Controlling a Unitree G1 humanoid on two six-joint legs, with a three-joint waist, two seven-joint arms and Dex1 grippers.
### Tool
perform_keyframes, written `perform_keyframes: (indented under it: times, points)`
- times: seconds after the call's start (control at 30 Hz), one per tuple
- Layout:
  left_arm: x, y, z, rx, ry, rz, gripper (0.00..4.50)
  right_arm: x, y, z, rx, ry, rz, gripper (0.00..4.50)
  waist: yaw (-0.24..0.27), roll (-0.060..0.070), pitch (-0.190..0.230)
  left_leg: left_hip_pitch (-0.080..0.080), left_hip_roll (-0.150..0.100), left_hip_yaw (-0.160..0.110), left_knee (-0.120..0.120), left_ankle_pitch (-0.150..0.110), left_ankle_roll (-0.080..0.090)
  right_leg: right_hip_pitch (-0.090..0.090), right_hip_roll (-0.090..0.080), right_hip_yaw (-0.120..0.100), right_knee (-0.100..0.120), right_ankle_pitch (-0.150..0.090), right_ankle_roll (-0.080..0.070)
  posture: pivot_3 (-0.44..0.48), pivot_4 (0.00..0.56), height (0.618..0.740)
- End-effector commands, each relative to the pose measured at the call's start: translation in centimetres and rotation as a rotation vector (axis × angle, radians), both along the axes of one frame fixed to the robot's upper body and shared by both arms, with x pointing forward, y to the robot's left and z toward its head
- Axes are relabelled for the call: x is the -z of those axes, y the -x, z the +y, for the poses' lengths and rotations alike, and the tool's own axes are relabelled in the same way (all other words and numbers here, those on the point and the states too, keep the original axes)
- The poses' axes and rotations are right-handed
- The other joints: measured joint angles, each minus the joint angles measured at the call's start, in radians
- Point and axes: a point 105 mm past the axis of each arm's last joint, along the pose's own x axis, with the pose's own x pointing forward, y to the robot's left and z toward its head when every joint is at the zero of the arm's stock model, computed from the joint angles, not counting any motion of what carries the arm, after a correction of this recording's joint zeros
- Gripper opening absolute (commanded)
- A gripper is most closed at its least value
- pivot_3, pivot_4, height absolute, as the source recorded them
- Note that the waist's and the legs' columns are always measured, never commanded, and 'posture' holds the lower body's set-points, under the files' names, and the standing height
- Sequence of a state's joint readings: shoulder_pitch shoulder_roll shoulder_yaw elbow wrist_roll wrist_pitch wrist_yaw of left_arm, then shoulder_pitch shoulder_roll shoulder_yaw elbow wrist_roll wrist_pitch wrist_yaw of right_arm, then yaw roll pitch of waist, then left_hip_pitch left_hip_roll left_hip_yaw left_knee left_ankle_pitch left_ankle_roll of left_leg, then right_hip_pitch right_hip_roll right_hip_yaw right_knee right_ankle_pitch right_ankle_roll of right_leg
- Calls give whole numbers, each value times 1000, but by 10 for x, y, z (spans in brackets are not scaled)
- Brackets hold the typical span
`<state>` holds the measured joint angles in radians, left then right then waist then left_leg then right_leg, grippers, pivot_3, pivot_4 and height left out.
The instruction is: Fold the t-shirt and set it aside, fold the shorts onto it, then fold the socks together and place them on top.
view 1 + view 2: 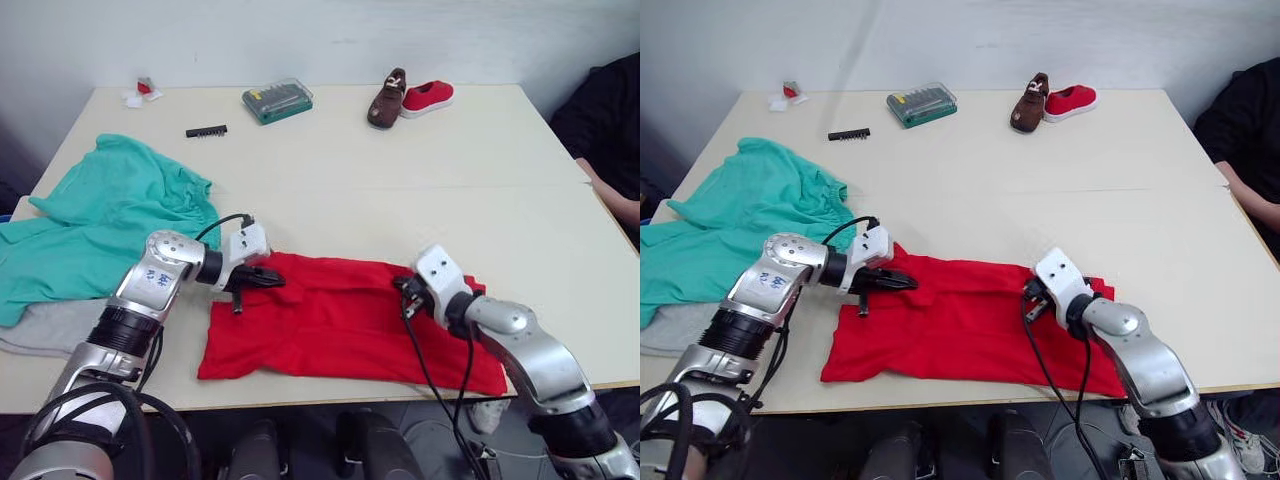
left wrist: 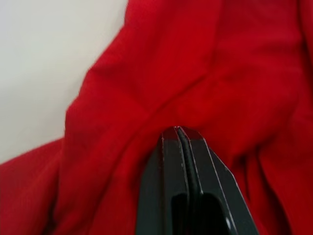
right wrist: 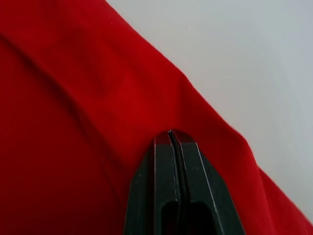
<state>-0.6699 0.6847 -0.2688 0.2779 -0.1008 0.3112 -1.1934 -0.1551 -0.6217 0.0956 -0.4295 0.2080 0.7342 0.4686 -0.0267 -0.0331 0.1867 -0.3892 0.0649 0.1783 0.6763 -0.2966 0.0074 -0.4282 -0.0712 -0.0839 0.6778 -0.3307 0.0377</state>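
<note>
1. A pale table (image 1: 400, 190) stands against a light wall; a person in dark clothes sits at its far right edge (image 1: 610, 130).
2. The shorts (image 1: 100, 225), teal and crumpled, lie on the left part of the table and hang partly over its left edge.
3. The t-shirt (image 1: 330, 325), red, lies folded into a wide band along the near edge, just right of the shorts.
4. The socks (image 1: 45, 325), light grey, lie at the near left edge, partly under the shorts.
5. The left gripper (image 1: 262, 279) rests on the left end of the t-shirt; in the left wrist view its fingers (image 2: 168, 161) are pressed together, their tips against the red cloth.
6. The right gripper (image 1: 408, 292) rests on the far edge of the t-shirt near its right end; in the right wrist view its fingers (image 3: 161, 161) are likewise pressed together over the cloth beside its edge.
7. Along the far side lie a brown shoe (image 1: 387, 100) touching a red shoe (image 1: 428, 97), a green case (image 1: 277, 100), a black strip (image 1: 206, 131) and small scraps (image 1: 140, 93).
</note>
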Motion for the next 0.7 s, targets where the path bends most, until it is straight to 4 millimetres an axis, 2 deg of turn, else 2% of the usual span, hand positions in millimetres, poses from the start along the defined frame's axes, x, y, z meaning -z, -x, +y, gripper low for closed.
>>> perform_keyframes:
  times: [0.03, 0.17, 0.27, 0.33, 0.4, 0.5, 0.6, 0.7]
  points:
    - [22, 5, 21, -2, -131, 12, 32, 6, 18, -27, 63, 51, 51, 0, 1, 0, -2, 1, 0, 0, 0, 0, 0, 1, 0, 0, 0, 0, 0, 0, 150, 740]
    - [29, 0, 44, -18, -219, -36, 32, 10, 41, -67, 171, 102, 97, 0, 0, -1, -12, 4, 0, -1, -2, 0, 0, 4, 0, 0, -1, 0, 0, 0, 150, 740]
    - [22, -3, 50, -17, -200, -58, 32, -2, 43, -78, 216, 65, 45, 0, -5, -3, -14, 14, -1, 0, -11, 0, 0, 11, 0, 0, -6, 0, -1, 0, 150, 740]
    - [14, 1, 46, 15, -150, -48, 32, -20, 40, -69, 183, -3, -23, 0, -10, -2, -14, 22, 0, 0, -16, -3, 4, 18, 0, 0, -11, 1, -2, 0, 150, 740]
    - [5, 13, 38, 84, -63, -7, 32, -40, 38, -50, 109, -88, -88, 0, -12, -1, -14, 21, 0, 0, -19, -1, 3, 16, 1, 0, -11, 2, -3, 0, 150, 740]
    - [-14, 26, 26, 141, 54, 53, 32, -58, 35, -24, 26, -191, -129, 0, -15, -1, -13, 20, 0, 0, -23, 4, -5, 13, 2, 0, -11, 1, -4, 0, 150, 740]
    - [-26, 23, 18, 119, 124, 70, 32, -59, 24, -14, 27, -213, -129, 0, -4, -1, -13, 16, 0, -1, -24, 5, -7, 11, 4, 0, -13, 0, -5, 0, 150, 740]
    - [-22, 18, 17, 91, 105, 59, 32, -45, 7, -20, 102, -152, -106, 0, 2, -1, -13, 15, 0, -1, -24, 5, -6, 11, 4, 0, -15, 0, -5, 0, 150, 740]
